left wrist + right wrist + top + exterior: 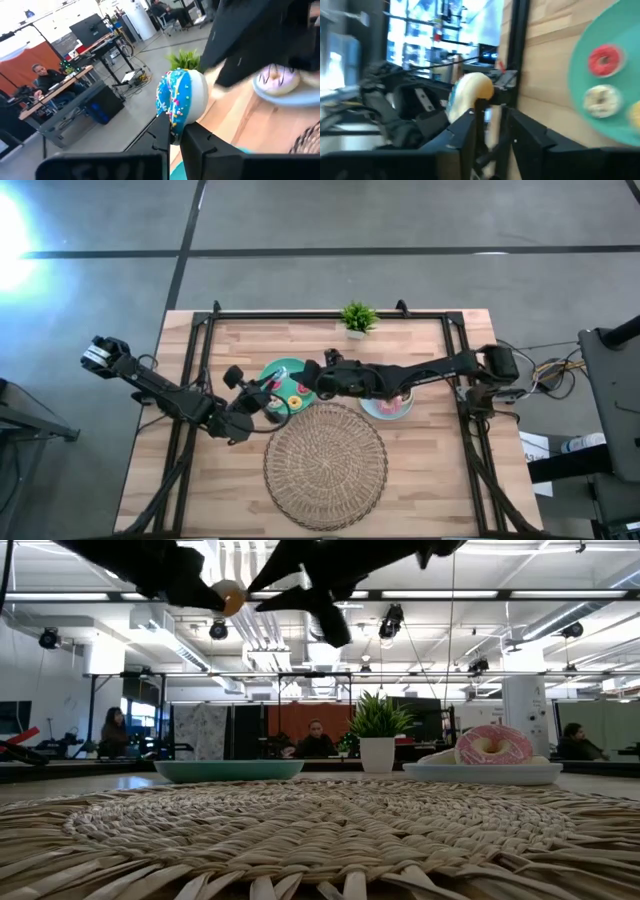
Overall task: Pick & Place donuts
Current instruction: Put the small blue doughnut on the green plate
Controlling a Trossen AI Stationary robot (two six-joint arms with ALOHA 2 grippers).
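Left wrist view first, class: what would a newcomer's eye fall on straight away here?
A blue-frosted donut with sprinkles, pinched in the left pincer and held in the air. Overhead, both arms meet above the teal plate, the right pincer close by the same donut. A big wicker mat lies beside the plate.

The round teal plate [277, 370] sat left of the light-blue plate [392, 409], both behind the big woven wicker mat [325, 465].
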